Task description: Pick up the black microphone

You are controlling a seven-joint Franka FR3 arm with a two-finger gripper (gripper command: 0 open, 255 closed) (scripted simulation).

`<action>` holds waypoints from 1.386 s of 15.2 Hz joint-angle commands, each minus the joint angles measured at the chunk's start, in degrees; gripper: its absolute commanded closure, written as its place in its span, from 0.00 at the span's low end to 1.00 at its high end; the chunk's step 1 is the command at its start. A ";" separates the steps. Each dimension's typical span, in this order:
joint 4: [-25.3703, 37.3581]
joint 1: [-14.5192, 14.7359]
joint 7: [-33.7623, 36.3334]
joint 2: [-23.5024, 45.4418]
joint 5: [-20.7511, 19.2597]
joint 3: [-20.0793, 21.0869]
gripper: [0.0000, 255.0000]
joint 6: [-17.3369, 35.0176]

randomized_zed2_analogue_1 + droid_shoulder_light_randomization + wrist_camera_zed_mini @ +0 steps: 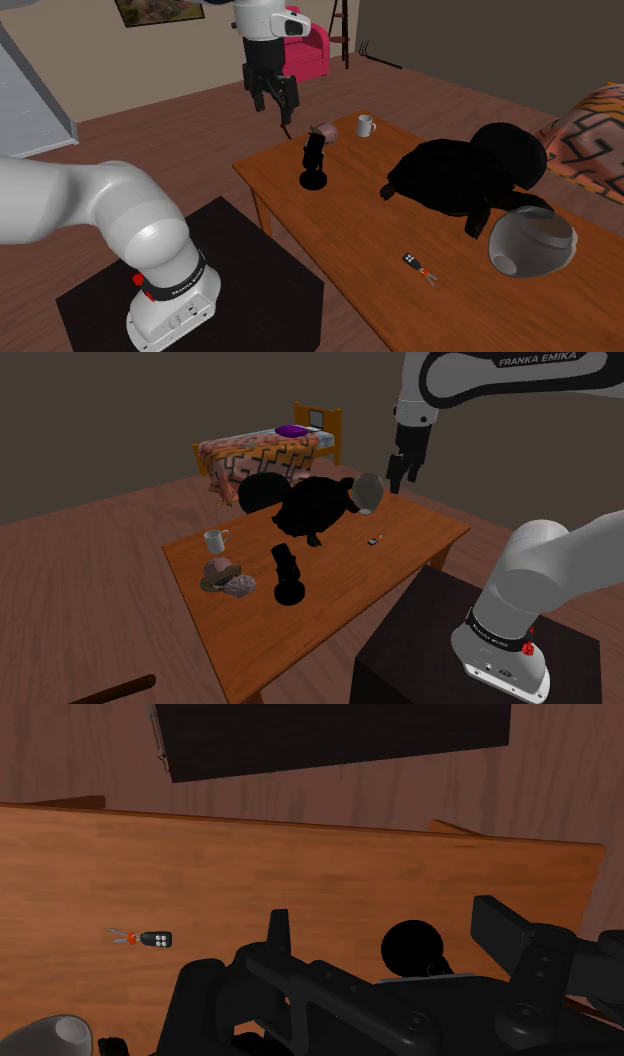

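Black microphone (287, 574) with round base, upright on brown wooden tabletop (400, 557), just beside lumpy brown-grey object (228, 579), near white mug (214, 540). All-black two-finger end effector (272, 108) up in air, released, fingers apart, grasping nothing, clear of microphone. Small black key fob (412, 260) flat on tabletop, well apart from microphone.

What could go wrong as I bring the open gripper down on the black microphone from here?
1. The black microphone stands upright on a small round base. The gripper, open and high above the table, could tip it if the descent is off-centre.
2. A brown lumpy object sits close beside the microphone, with a white mug further on. A spread finger might clip the nearer one.
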 commanded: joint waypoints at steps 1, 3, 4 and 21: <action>0.00 0.00 0.00 0.00 0.00 0.00 0.00 0.00; 0.67 0.56 1.29 3.99 0.52 1.14 0.00 2.83; 1.13 0.82 1.93 6.05 0.74 1.69 0.00 4.19; 20.37 3.92 12.75 44.21 -0.91 9.09 0.00 18.56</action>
